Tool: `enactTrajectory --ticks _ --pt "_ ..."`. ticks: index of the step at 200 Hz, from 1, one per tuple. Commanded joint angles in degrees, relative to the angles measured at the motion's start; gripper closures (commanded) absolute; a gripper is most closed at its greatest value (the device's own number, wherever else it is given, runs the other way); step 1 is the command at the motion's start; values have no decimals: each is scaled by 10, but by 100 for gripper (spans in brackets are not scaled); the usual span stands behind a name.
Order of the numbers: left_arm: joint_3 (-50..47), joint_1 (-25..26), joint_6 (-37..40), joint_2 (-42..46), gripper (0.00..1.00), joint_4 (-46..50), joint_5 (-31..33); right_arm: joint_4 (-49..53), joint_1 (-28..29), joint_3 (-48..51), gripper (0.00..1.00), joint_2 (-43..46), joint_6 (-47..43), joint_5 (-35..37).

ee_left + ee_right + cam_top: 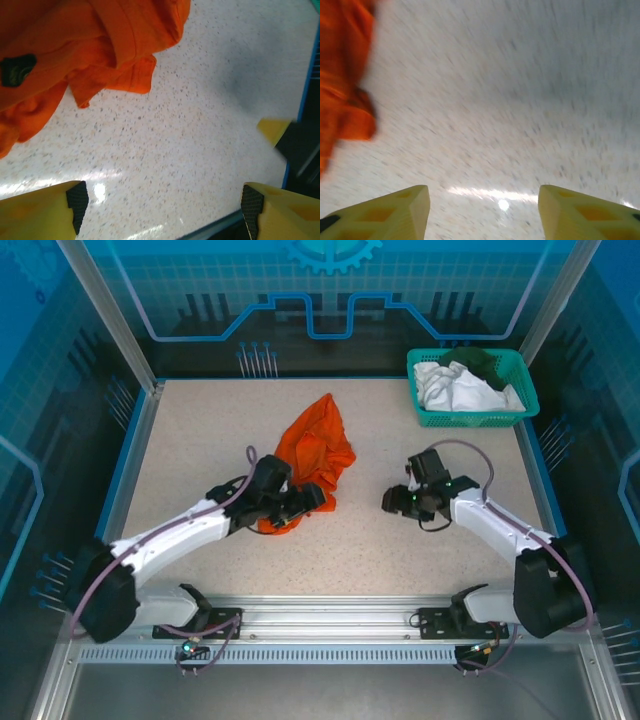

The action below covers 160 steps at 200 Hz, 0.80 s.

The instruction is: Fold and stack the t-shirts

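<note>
A bright orange t-shirt [315,455] lies crumpled on the speckled table, just left of centre. My left gripper [305,502] is at the shirt's near edge, open, with nothing between its yellow fingers [45,210]; the orange t-shirt [75,50] fills the upper left of the left wrist view. My right gripper [392,501] hovers open over bare table to the right of the shirt, its fingers [395,210] empty, with the orange t-shirt [342,90] at the left edge of its view. White and dark green t-shirts [455,385] sit bundled in the basket.
A teal mesh basket [470,418] stands at the table's far right corner. A blue rim [135,450] borders the table, with transparent walls behind. Bare table lies between the shirt and the basket.
</note>
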State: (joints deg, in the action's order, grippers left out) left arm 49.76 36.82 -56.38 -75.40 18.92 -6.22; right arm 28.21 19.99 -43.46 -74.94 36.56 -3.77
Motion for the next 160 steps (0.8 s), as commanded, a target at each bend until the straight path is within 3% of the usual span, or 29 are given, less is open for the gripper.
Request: enactTrajectory --ticks 1,63,111,128,160 --pt "60 -2 -40 -35 19 -1 67 -78 5 16 44 30 -9 -9" --pt "215 -19 -51 -223 24 54 96 -151 3 64 50 60 -48 28" --pt "272 -19 -27 -273 20 113 183 -164 -13 86 49 70 -45 12" --pt "285 -25 -23 -287 20 113 207 -172 -18 81 49 57 -32 3" --pt "328 -54 -22 -331 25 104 185 -178 -21 21 47 -26 -14 -13"
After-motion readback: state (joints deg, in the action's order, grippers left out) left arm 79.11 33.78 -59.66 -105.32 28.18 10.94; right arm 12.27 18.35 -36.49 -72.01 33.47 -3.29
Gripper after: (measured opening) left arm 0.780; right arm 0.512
